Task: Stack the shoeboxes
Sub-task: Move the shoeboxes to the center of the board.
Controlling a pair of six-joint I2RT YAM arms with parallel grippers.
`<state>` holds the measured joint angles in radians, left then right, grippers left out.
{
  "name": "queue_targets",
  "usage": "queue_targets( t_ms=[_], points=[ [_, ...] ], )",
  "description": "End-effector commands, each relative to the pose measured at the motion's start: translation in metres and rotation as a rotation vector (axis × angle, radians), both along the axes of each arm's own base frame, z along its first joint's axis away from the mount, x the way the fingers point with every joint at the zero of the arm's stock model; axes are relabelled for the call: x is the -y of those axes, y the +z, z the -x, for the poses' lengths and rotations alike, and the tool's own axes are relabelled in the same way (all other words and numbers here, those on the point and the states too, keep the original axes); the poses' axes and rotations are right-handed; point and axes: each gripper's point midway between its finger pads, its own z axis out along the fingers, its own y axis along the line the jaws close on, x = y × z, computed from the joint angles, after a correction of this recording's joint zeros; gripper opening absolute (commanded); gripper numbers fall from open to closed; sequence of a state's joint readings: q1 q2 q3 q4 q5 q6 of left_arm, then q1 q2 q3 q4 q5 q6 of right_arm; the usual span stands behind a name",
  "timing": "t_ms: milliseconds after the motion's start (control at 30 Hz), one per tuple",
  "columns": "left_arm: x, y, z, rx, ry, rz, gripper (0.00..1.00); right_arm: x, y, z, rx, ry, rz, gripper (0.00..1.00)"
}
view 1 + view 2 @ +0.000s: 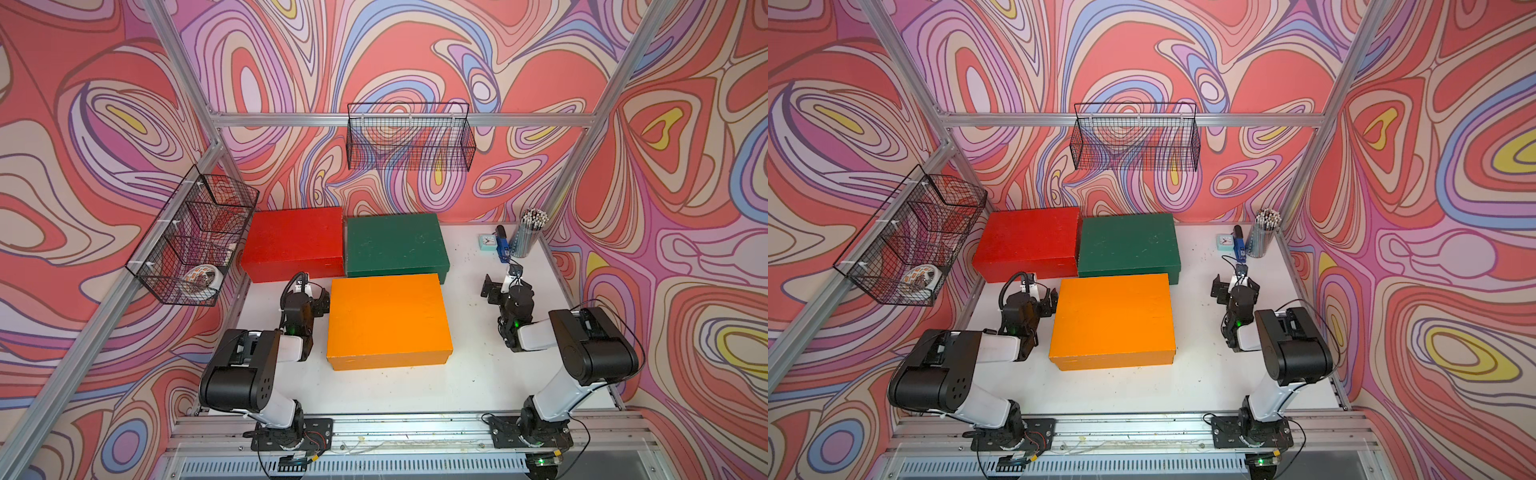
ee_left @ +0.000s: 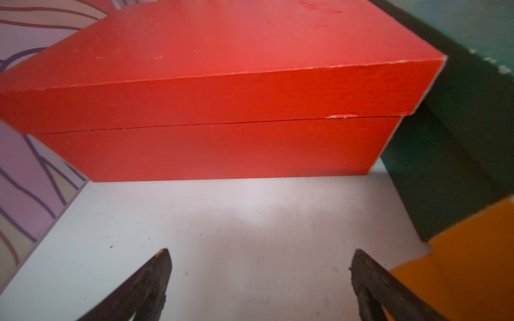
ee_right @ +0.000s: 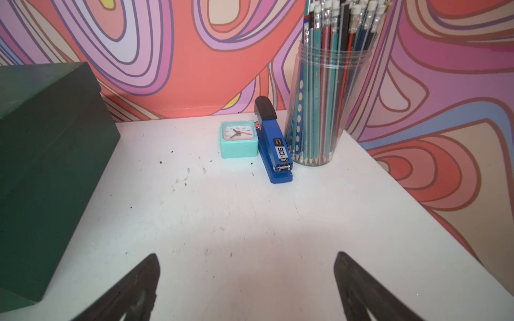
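Observation:
Three shoeboxes lie flat on the white table (image 1: pixel 469 374), none on top of another. In both top views the red one (image 1: pixel 293 243) (image 1: pixel 1027 243) is at the back left. The dark green one (image 1: pixel 395 245) (image 1: pixel 1128 245) stands beside it on the right. The orange one (image 1: pixel 388 320) (image 1: pixel 1113 320) sits in front of them. My left gripper (image 1: pixel 313 299) (image 2: pixel 260 253) is open and empty, just left of the orange box, facing the red box (image 2: pixel 222 111). My right gripper (image 1: pixel 507 286) (image 3: pixel 246 255) is open and empty over bare table, to the right of the green box (image 3: pixel 47 166).
At the back right corner stand a mint clock (image 3: pixel 239 139), a blue stapler (image 3: pixel 274 144) and a clear jar of pencils (image 3: pixel 325 105). A black wire basket (image 1: pixel 409 137) hangs on the back wall. Another (image 1: pixel 195 237) on the left wall holds a tape roll (image 1: pixel 201 280).

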<state>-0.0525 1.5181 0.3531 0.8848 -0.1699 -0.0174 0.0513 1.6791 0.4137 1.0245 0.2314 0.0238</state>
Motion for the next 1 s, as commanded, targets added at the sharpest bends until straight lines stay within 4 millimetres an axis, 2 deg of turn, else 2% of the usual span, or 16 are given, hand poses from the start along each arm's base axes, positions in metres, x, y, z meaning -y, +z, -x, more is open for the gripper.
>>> queue_targets(
  t_ms=[0,133,200,300,367,467,600,633,700,767,833,900,967],
  points=[
    [-0.019,0.028,0.006,0.046,0.113,-0.002,1.00,0.019,0.024,0.012,0.046,-0.120,-0.020,0.98],
    [-0.023,0.065,0.014,-0.008,0.167,0.063,1.00,0.026,0.059,0.028,0.128,-0.157,-0.047,0.98],
    [-0.020,0.104,0.017,-0.033,0.176,0.124,1.00,0.030,0.080,0.041,0.187,-0.185,-0.100,0.98],
    [-0.015,0.125,0.048,-0.177,0.222,0.251,1.00,0.039,0.108,0.066,0.241,-0.269,-0.294,0.98],
    [-0.002,0.141,0.053,-0.160,0.156,0.302,1.00,0.044,0.120,0.080,0.219,-0.331,-0.427,0.98],
    [0.008,0.155,0.069,-0.122,0.145,0.446,1.00,0.013,0.157,0.080,0.111,-0.142,-0.389,0.98],
    [0.013,0.152,0.093,-0.066,0.193,0.656,1.00,-0.009,0.181,0.079,0.084,-0.036,-0.486,0.98],
    [0.019,0.155,0.092,-0.043,0.157,0.696,1.00,-0.018,0.186,0.079,0.078,0.021,-0.492,0.98],
    [0.046,0.177,0.085,0.032,-0.034,0.758,1.00,-0.030,0.197,0.078,0.081,0.090,-0.510,0.98],
    [0.059,0.193,0.083,0.055,-0.126,0.782,1.00,-0.029,0.200,0.073,0.064,0.077,-0.525,0.98],
    [0.059,0.192,0.083,0.048,-0.112,0.802,1.00,-0.029,0.198,0.059,0.010,0.056,-0.520,0.98],
    [0.062,0.189,0.082,0.038,-0.121,0.830,1.00,-0.033,0.183,0.037,-0.096,0.047,-0.526,0.98],
    [0.074,0.189,0.078,0.003,-0.183,0.839,1.00,-0.047,0.163,0.018,-0.189,0.092,-0.557,0.98]
  ],
)
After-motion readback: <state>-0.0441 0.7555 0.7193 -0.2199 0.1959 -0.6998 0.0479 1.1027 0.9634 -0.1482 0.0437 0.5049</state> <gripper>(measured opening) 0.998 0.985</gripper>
